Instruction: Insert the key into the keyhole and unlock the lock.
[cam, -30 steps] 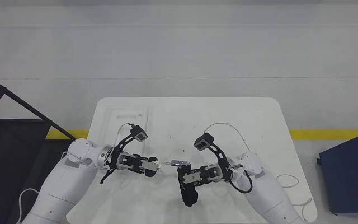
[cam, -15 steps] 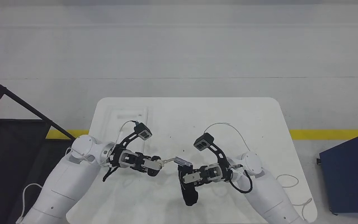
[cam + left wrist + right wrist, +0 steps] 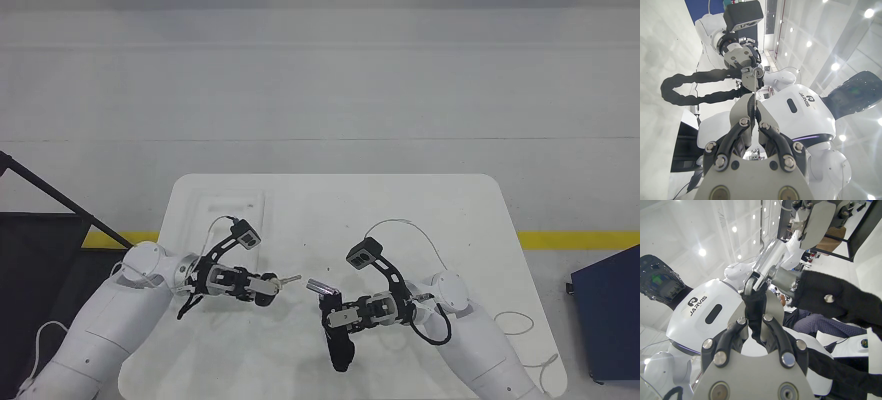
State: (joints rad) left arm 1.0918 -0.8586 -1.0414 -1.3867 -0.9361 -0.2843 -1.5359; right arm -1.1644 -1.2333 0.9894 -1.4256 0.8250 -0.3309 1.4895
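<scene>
Room: Grey floor with a yellow stripe surrounds a white worktop (image 3: 450,210) with rounded corners, low in the middle of the top view.
Surface: smooth, plain white; a flat white sheet (image 3: 235,205) lies at the worktop's upper-left corner.
Left gripper (image 3: 268,284): left of centre, fingers pressed together on the head of the key (image 3: 289,279).
Key: thin, silver, held in the air with its blade aimed right at the lock (image 3: 321,289); the tip is near the keyhole but apart from it.
Right gripper (image 3: 331,308): right of centre, closed on the lock, pinching its black-sleeved end beside the silver body.
Lock: held off the worktop with its keyhole facing the key.
Cable (image 3: 340,350): a black fabric-covered loop hanging from the lock toward the lower edge.
Handling: the key looks light, stiff and slick, so it is best held flat across the head. The lock body looks rigid and heavier, while the cable seems limp, so a hold close to the body should resist twisting best.
</scene>
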